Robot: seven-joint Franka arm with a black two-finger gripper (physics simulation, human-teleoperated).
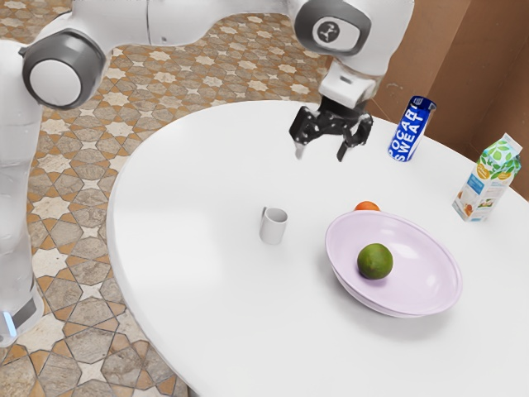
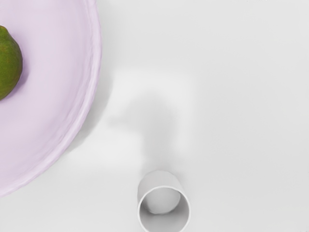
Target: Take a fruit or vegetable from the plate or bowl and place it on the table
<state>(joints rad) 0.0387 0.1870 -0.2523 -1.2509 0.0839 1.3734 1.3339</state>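
Observation:
My gripper (image 1: 321, 154) hangs high above the table in the exterior view, its two fingers spread apart with nothing between them. The lilac bowl (image 1: 417, 248) rests on the table, lower down and toward the exterior view's right. Inside it lies a green lime (image 1: 375, 261). An orange fruit (image 1: 367, 206) sits behind the bowl's rim, partly hidden by it. In the wrist view, part of the bowl (image 2: 58, 96) appears with the lime (image 2: 8, 63) cut off by the picture's edge.
A small grey-white mug (image 1: 274, 226) stands on the white table (image 1: 190, 198), apart from the bowl; the wrist view also has the mug (image 2: 163, 188). Farther back are a blue can (image 1: 411, 129) and a drink carton (image 1: 488, 179).

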